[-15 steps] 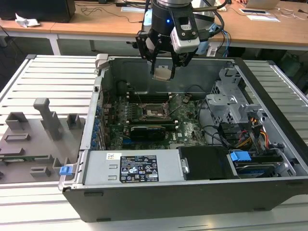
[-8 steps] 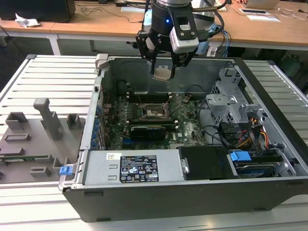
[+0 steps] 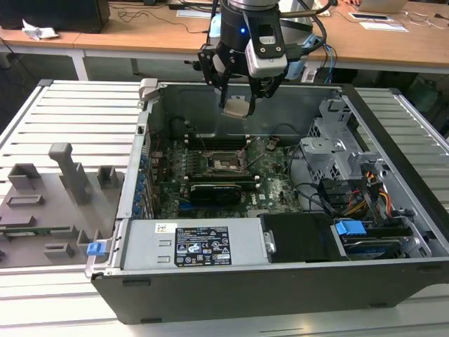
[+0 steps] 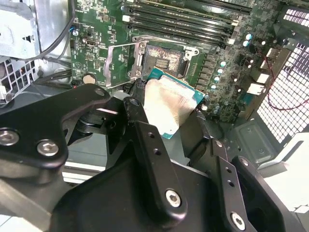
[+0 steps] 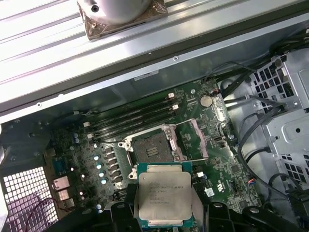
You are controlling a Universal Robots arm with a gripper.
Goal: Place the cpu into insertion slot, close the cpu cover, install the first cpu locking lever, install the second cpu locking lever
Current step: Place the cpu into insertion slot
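Looking across a grey ribbed table [image 3: 70, 112] at an open computer case [image 3: 210, 295], with a wooden desk [image 3: 140, 31] far behind. Lying on the table at the exterior view's left, a grey tray of holders [image 3: 42, 203], close beside the case.

Hanging high over the far middle of the case with the gripper [image 3: 240, 100] clenched on the cpu [image 3: 236, 107]. Pinching it by two thin edges, silver top facing up in the first wrist view [image 5: 164, 198]. Keeping it well apart from the green board, touching nothing but the claw.

Waiting bare and empty down below, the socket [image 5: 150, 150]. Standing flipped open just beside it, the cpu cover [image 5: 200, 139].

Probably carrying the cpu a little tilted, going by the second wrist view [image 4: 170, 104]. Risking a crooked landing that way, and bending the tiny pins in the socket. Risking a slip too, from pinching such thin edges. Risking a bump on the open cover, or on the long black card [image 3: 221, 191] just near of the socket, by coming down off to one side. Risking a bad fit by setting the cpu down turned the wrong way round.
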